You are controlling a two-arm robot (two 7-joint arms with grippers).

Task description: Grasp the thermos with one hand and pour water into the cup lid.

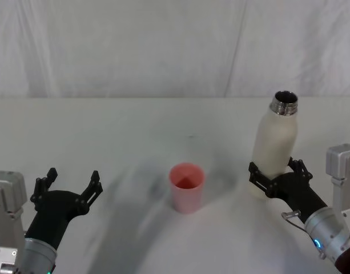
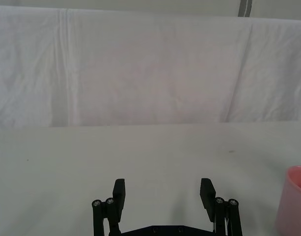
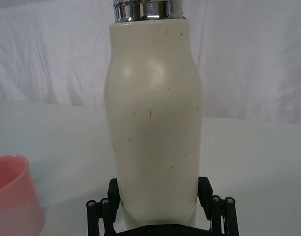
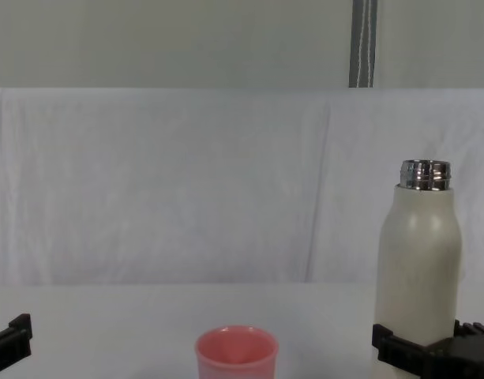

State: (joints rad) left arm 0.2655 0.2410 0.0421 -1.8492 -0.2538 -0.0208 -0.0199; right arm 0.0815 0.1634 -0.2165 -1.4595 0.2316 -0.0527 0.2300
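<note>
- Nearest the robot, left side: left gripper (image 1: pixel 66 184), fingers spread wide with nothing between them, hovering low over the white table (image 1: pixel 135 125). Idle, well apart from both task items.
- Nearest the robot, right side: right gripper (image 1: pixel 276 173), set around the base of the thermos (image 1: pixel 276 144). The right wrist view shows a finger on each side of the bottle's lowest part, at or very near the wall; firm contact cannot be confirmed, and the gripper is still fully open.
- Middle of the table: cup lid (image 1: pixel 186 186), salmon-pink, upright, mouth open upward, standing between the two grippers and nearer the right one. Whether it holds any water cannot be told.
- Right of the cup lid, apart from it: the thermos, cream-white, upright or very nearly so, uncapped, steel neck (image 1: pixel 284 103) showing. Whether its base rests on the table cannot be told.
- Farthest: white cloth backdrop (image 1: pixel 163 45).
- Status, by judgement: approach to the thermos complete, grasp not yet begun. Remaining: close the gripper, lift, carry to the cup lid, tilt the neck over it, pour.
</note>
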